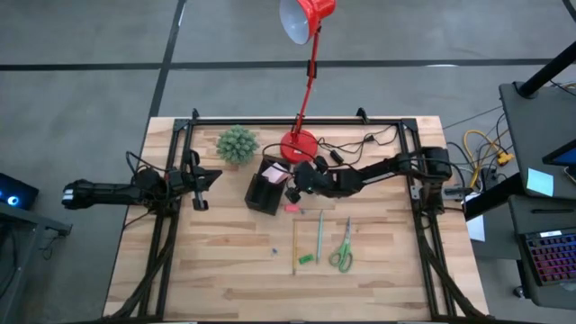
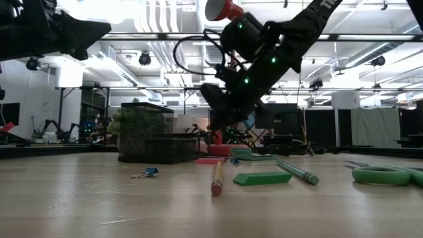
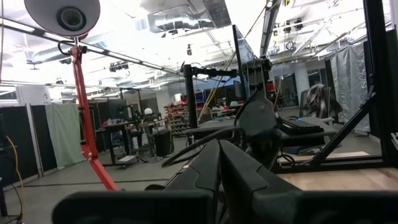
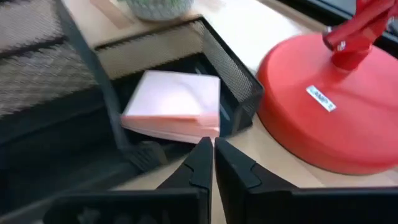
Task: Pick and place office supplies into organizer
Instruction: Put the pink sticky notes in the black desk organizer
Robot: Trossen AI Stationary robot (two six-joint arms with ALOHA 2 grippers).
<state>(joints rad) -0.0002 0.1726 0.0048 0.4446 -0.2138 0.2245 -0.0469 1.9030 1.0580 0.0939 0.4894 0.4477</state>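
Note:
The black mesh organizer (image 1: 265, 191) stands mid-table, and its tall mesh part (image 2: 147, 132) shows in the low view. A pink sticky-note pad (image 4: 175, 104) lies flat in its low tray (image 1: 275, 171). My right gripper (image 4: 212, 149) is shut and empty, hovering just off the tray's rim beside the pad (image 1: 294, 186). On the bare wood lie a yellow pencil (image 1: 294, 245), a green pen (image 1: 319, 236), green-handled scissors (image 1: 342, 249), a green piece (image 1: 307, 260), a small pink piece (image 1: 290, 208) and a tiny blue clip (image 2: 146, 173). My left gripper (image 1: 202, 184) is shut and waits at the table's left side.
The red lamp's round base (image 4: 323, 106) sits right beside the organizer's tray, on the far side of my right gripper, and its stem (image 1: 309, 76) rises over the far edge. A spiky green plant (image 1: 238, 144) stands far-left of the organizer. Bare wood lies toward the near edge.

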